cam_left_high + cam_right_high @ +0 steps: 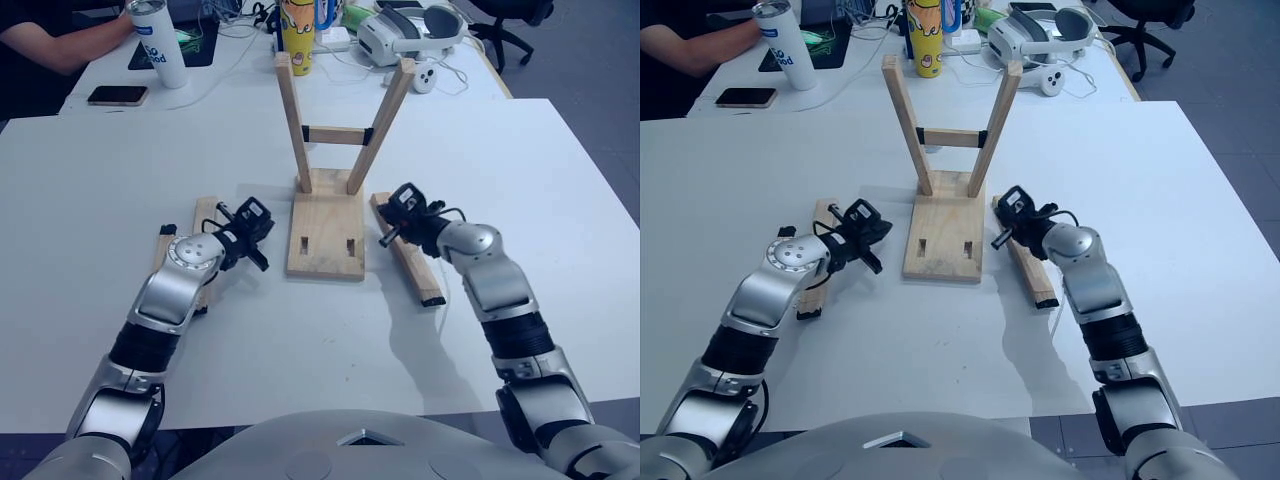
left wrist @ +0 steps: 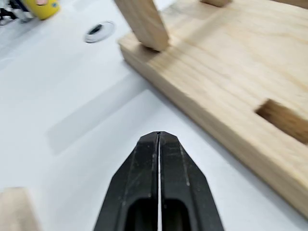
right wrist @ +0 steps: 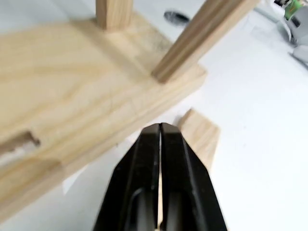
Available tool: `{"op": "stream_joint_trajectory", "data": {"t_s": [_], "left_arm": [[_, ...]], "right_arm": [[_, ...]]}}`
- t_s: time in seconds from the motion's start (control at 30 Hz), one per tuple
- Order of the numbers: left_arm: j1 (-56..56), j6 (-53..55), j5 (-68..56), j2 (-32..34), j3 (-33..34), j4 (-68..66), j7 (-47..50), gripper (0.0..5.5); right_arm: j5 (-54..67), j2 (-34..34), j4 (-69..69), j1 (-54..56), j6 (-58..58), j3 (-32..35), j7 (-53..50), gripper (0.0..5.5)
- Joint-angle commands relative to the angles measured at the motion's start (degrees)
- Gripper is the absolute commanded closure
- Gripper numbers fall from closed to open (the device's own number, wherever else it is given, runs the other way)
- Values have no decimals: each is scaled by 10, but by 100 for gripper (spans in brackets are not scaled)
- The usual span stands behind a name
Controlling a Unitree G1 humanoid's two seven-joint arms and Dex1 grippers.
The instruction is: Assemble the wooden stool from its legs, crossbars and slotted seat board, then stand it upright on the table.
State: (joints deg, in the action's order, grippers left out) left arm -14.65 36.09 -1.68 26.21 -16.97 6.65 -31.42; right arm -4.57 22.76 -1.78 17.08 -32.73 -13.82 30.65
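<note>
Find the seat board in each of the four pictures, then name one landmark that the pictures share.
Left eye view: seat board lies flat at picture centre.
Right eye view: seat board lies slightly left of centre.
Left wrist view: seat board runs just beyond the shut left tool.
Right wrist view: seat board runs just beyond the shut right tool.
Shared landmark: the upright legs planted in its far end.

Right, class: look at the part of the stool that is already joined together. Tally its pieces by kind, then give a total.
Seat board: 1
Upright legs: 2
Crossbar: 1
Total: 4
</note>
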Motion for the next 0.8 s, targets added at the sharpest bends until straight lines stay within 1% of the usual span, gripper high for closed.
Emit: {"op": "stream_joint_trajectory", "data": {"t_s": [0.03,0.2,0.33,0.43,0.5,0.7,0.8], "left_arm": [[10,22,13,-4,-33,8,-9,548],[13,46,18,5,-50,17,-25,548],[30,75,4,29,-55,54,-56,548],[44,96,-5,38,-48,77,-64,548],[42,85,17,51,-52,54,-54,548],[17,50,33,61,-6,-1,-27,548],[11,40,21,56,21,-4,-24,548]], "right_arm": [[-22,-9,2,-11,-8,-41,-3,550],[-22,-19,5,-1,-30,-75,18,550],[-18,-23,17,0,-21,-99,42,550],[-18,-21,22,-7,-11,-102,47,550],[-15,-25,19,-14,-15,-99,45,550],[-16,-39,-6,-26,-23,-101,32,550],[-28,-36,-8,-26,-10,-94,10,550]]}}
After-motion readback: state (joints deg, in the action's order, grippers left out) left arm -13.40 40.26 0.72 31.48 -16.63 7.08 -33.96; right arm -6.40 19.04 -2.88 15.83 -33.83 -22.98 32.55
